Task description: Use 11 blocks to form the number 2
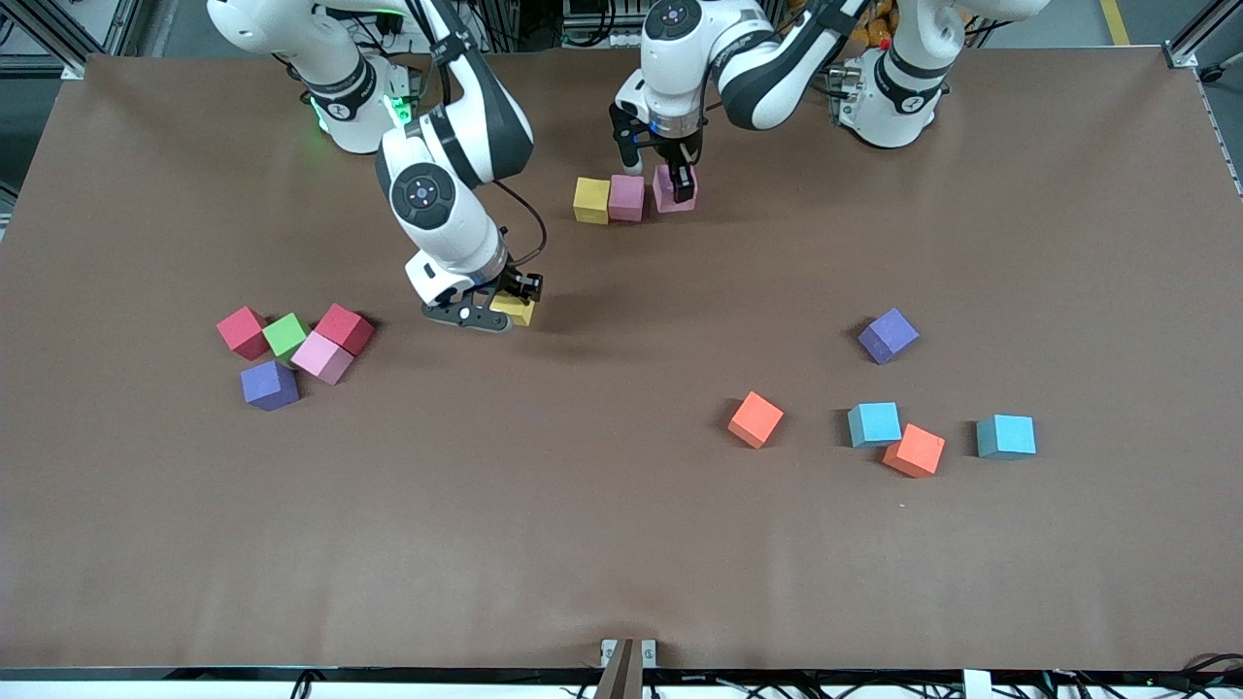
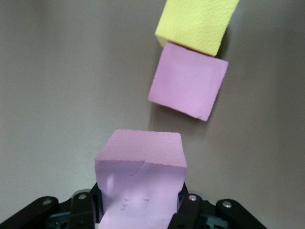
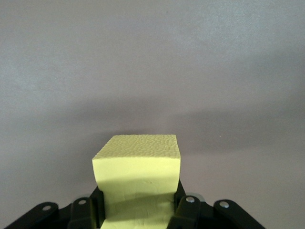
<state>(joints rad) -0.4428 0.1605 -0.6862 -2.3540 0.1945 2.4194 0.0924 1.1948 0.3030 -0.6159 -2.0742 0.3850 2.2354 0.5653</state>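
Observation:
A yellow block (image 1: 591, 199) and a pink block (image 1: 626, 197) stand side by side in a short row near the robots' bases. My left gripper (image 1: 683, 181) is shut on another pink block (image 1: 670, 194), low at the row's end, a small gap from the row's pink block (image 2: 188, 81). The left wrist view shows this held pink block (image 2: 140, 171) between the fingers, with the yellow block (image 2: 198, 21) past the row's pink one. My right gripper (image 1: 512, 296) is shut on a yellow block (image 1: 516, 311), well above bare table. The right wrist view shows that block (image 3: 138, 171) squeezed between the fingers.
Loose blocks lie toward the right arm's end: two red (image 1: 242, 332) (image 1: 344, 328), green (image 1: 285, 334), pink (image 1: 321, 357), purple (image 1: 269, 384). Toward the left arm's end lie purple (image 1: 888, 336), two orange (image 1: 755, 419) (image 1: 914, 450) and two light blue (image 1: 874, 424) (image 1: 1006, 436).

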